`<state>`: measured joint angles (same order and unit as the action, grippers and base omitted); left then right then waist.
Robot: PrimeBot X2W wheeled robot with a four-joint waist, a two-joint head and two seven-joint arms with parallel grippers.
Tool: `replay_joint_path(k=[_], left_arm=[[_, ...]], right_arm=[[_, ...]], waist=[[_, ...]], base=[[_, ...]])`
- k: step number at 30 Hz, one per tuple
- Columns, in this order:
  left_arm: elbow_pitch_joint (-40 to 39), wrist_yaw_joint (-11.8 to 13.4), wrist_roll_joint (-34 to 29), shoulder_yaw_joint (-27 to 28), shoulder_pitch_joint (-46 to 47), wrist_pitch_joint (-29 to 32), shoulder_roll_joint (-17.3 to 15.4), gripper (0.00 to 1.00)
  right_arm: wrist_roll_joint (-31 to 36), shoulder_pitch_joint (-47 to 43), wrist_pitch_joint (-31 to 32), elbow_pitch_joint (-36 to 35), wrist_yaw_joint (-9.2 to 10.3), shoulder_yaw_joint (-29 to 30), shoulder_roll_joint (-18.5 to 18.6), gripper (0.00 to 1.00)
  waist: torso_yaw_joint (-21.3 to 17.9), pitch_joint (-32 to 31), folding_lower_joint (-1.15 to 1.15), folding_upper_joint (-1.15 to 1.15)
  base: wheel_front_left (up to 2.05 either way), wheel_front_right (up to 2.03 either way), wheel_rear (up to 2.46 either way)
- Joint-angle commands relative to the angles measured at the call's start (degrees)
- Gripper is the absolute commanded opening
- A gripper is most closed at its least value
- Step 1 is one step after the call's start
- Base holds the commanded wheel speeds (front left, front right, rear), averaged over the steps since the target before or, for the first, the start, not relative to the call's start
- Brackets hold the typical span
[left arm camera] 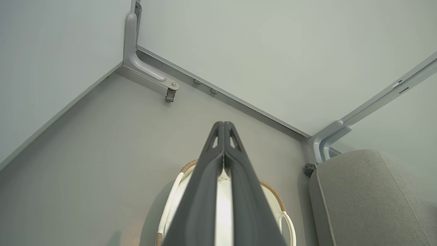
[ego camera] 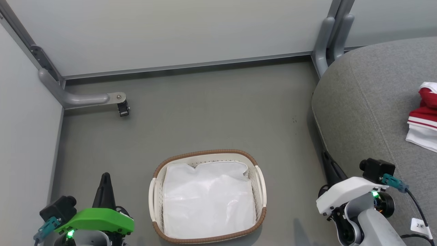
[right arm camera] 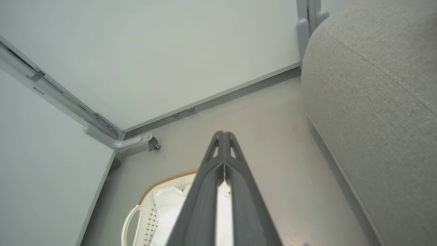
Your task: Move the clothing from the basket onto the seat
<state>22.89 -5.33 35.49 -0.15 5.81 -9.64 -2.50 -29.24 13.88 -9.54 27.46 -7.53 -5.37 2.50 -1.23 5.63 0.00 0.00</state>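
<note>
My left fingers (left arm camera: 211, 164) and right fingers (right arm camera: 213, 164) are pressed together, empty. Between them, the basket (ego camera: 205, 152) holds just its liner (ego camera: 208, 198). The clothing (ego camera: 425, 116) lies on the seat (ego camera: 362, 102), right of them. I judge the job done.

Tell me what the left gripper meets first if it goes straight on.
Probably the bare grey floor, just short of the pale wall panel, though depth is unclear. The left gripper points over the white perforated basket with brown woven rim.

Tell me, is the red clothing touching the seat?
Touching. The head view shows the clothing lying on the seat, its folds resting directly on the grey fabric.
</note>
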Motion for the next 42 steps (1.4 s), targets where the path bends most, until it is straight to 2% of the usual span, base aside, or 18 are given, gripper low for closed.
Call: replay_joint_path(k=[1,17,42], left_arm=[[-1.1,-0.3,2.1,0.4,0.2,0.4,-0.2,0.0],[-3.0,-0.7,15.2,1.9,0.2,4.2,-0.3,0.0],[-5.3,-1.3,30.7,3.7,0.4,8.6,-0.4,0.0]], right_arm=[[-2.4,0.1,0.5,-1.4,0.01,0.7,0.1,0.0],[-17.0,-1.9,4.2,-4.4,0.02,3.4,0.2,0.0],[-34.0,-4.0,8.7,-7.8,0.03,6.6,0.3,0.0]], waist=[[0.0,-0.1,0.0,0.0],[0.2,-1.0,0.0,0.0],[0.5,-2.2,0.0,0.0]], base=[[0.0,0.0,0.0],[0.0,0.0,0.0],[0.0,0.0,0.0]])
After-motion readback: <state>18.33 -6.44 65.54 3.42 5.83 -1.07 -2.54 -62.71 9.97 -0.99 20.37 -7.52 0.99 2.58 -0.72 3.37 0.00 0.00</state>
